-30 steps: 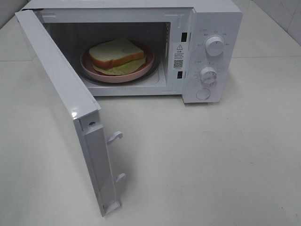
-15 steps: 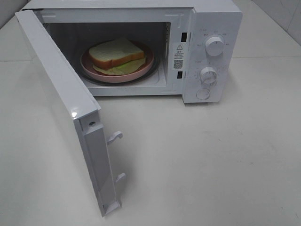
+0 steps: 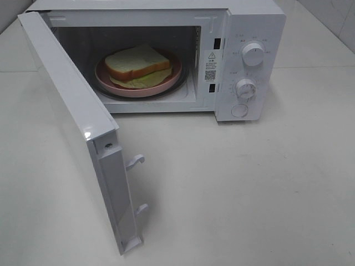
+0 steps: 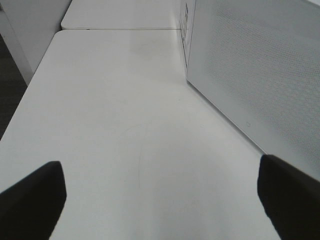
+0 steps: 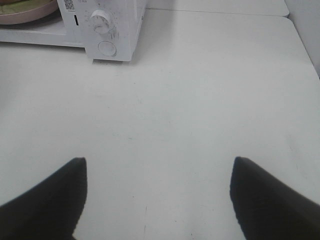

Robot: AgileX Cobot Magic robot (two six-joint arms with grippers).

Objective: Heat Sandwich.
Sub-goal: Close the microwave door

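White-bread sandwich [image 3: 137, 62] with tan crust and pale green-yellow filling is shown lying on a round pink plate [image 3: 166, 83] inside the cavity of a white microwave [image 3: 252, 22]. The door [image 3: 72, 116] is swung wide open, its two latch hooks exposed at the free edge. On the control panel an upper knob [image 3: 253, 54], a lower knob [image 3: 246, 88] and a round button [image 3: 239, 110] are set one under another.

Neither hand is seen from the high camera. The right hand [image 5: 157, 197] is held low over the bare white table [image 3: 249, 194] with its dark fingers spread wide and nothing between them. The microwave's control panel lies well ahead of it and off to its left, and the plate's rim is caught just beyond that — so the sandwich is placed far ahead of this hand, not near its fingers.

The left hand [image 4: 160, 197] is likewise spread wide and empty over the table. A white panel with a fine dot pattern [image 4: 260, 75] stands close beside one of its fingertips [image 4: 287, 197]; the sandwich is not visible from this hand.
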